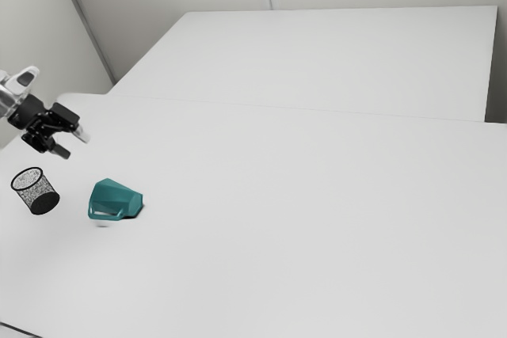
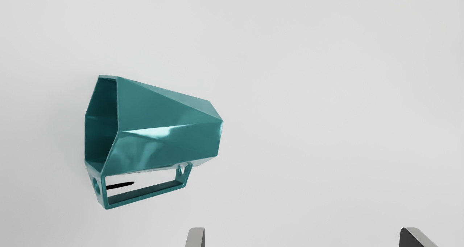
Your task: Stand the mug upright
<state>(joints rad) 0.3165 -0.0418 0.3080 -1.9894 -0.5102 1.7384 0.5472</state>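
In the exterior view my gripper (image 1: 71,146) hangs over the table at the left, higher than the mug and apart from it. The teal faceted mug (image 1: 116,200) lies on its side on the white table. From the wrist view, the mug (image 2: 166,131) shows its open mouth at one end, its narrower base at the other and its angular handle along one side. The gripper (image 2: 302,236) has its two fingers wide apart with nothing between them, and the mug lies off to one finger's side.
A black mesh cup (image 1: 36,191) stands near the mug, toward the exterior view's left. The white table (image 1: 301,219) extends to the exterior view's right, with another white surface (image 1: 341,61) behind it. A dark line (image 1: 20,329) crosses the exterior view's lower left corner.
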